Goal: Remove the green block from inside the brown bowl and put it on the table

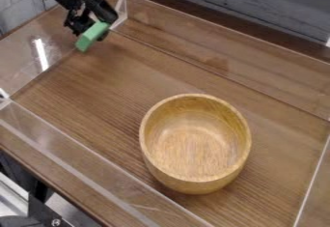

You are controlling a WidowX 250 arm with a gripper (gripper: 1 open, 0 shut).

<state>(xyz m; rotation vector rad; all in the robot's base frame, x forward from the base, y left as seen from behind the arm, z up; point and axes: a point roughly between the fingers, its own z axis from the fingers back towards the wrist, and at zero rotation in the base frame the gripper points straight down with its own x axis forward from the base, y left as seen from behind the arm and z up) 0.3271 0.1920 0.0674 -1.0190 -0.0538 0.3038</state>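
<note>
The green block (89, 37) hangs tilted at the far left corner of the table (154, 76), held between the dark fingers of my gripper (91, 28), which is shut on it just above the wood surface. The brown bowl (195, 142) sits empty toward the near right, well apart from the gripper. I cannot tell whether the block's lower end touches the tabletop.
Low clear acrylic walls (52, 144) border the table; the left wall and a white corner piece (119, 11) stand close to the gripper. A grey brick wall (258, 9) rises behind.
</note>
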